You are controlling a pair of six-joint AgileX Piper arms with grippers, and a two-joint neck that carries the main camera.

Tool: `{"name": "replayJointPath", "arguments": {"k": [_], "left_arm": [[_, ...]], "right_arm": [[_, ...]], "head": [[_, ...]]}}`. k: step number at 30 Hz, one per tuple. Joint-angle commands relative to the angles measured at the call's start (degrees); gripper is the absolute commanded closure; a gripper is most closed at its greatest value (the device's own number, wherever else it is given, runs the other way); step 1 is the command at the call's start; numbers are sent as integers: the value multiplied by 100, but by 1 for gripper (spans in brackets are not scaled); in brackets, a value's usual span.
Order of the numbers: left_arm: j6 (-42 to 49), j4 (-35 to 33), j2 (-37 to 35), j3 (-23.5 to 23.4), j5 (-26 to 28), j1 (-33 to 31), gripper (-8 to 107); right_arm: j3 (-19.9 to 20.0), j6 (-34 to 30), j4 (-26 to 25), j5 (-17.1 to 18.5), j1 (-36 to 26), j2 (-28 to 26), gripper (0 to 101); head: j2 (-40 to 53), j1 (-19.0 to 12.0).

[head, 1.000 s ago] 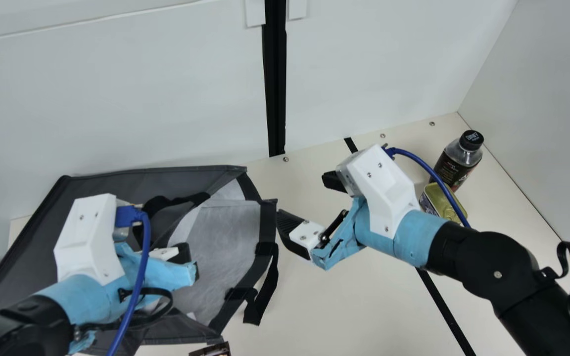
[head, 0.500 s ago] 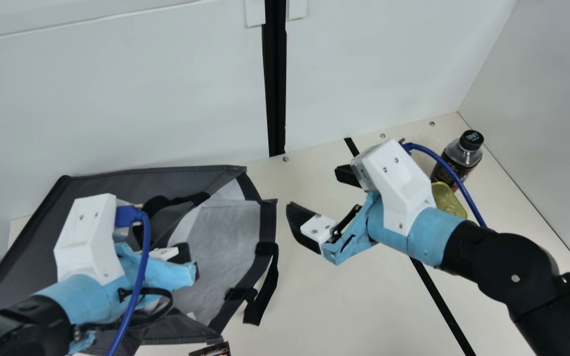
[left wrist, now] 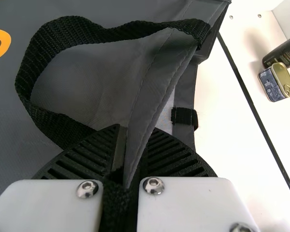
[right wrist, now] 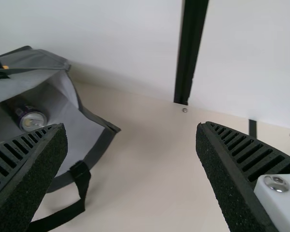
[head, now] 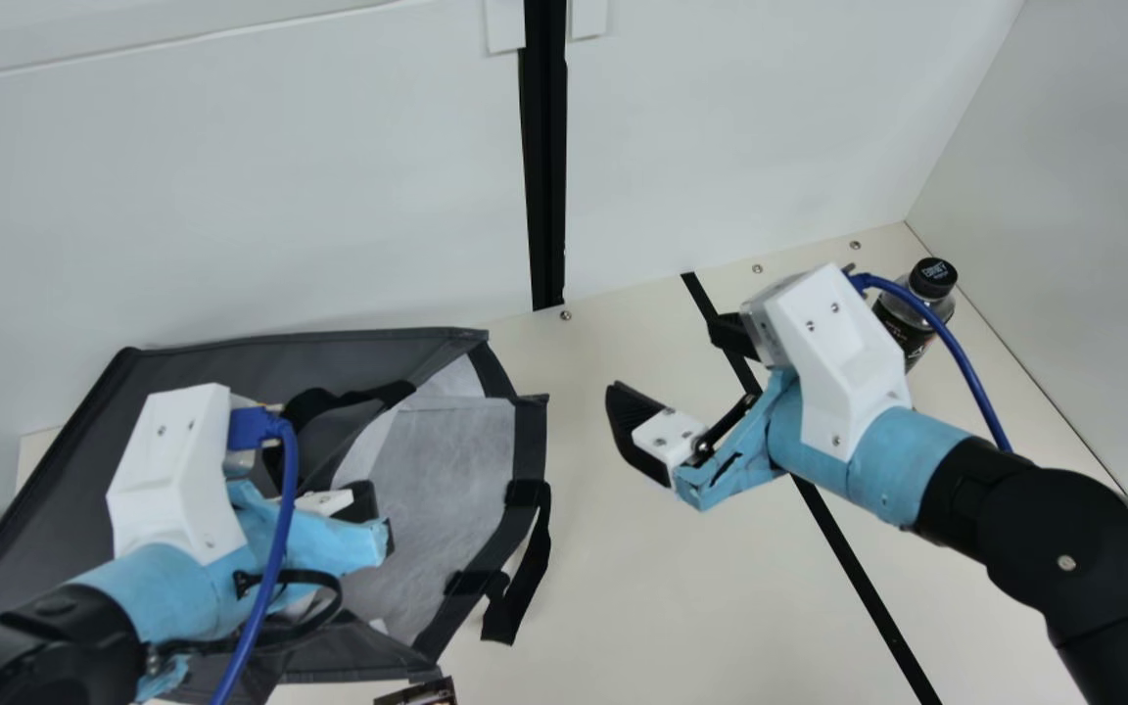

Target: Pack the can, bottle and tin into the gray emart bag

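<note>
The left gripper (left wrist: 137, 137) has its ribbed fingers closed on a fold of gray fabric, the upper lip of the gray emart bag (head: 231, 377); whether the black webbing handle (left wrist: 26, 79) is pinched there too, I cannot tell. Holding that lip probably keeps the soft mouth from sagging shut while things go in. The right gripper (head: 664, 360) has its fingers spread wide with nothing between them, over the table between the bag and the bottle; that spread suits a coming grasp.

The bag lies on its side, its pale-lined mouth facing the right arm's side of the table, a good way for loading from there. Inside, the dark cylindrical can (right wrist: 33, 120) lies on its side, silver end towards the mouth, its long axis running into the bag.

Farther out, near the table's far right corner, the dark-labelled clear bottle (head: 907, 328) with a black cap stands upright, long axis vertical. Just beside its base sits the low tin (left wrist: 275, 83) with rounded corners, its gold ring-pull lid up and its longer sides roughly along the black line (head: 858, 568) on the table. Both remain to be packed; the tin's low walls seem to call for a careful grip.
</note>
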Motion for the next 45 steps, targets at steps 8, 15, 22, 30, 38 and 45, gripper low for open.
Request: {"name": "replayJointPath", "arguments": {"k": [8,15,22,30,38,45], "left_arm": [[0,0,0,0,0,0,89],[0,0,0,0,0,0,89],[0,0,0,0,0,0,89],[0,0,0,0,0,0,89],[0,0,0,0,0,0,89],[0,0,0,0,0,0,89]], "right_arm": [[-54,423,-520,-41,-257,-122,10],[-140,967,-1153,-10,-498,-226,10],[-303,1593,-1845,144,-757,-314,10],[-547,2250,-2550,402,-971,-382,10],[-775,2772,-3159,669,-1080,-419,10],[-1000,3133,-3571,948,-1149,-435,10]], "head": [[-5,-130],[-5,-130],[-5,-130],[-5,-130],[-5,-130],[-5,-130]]}}
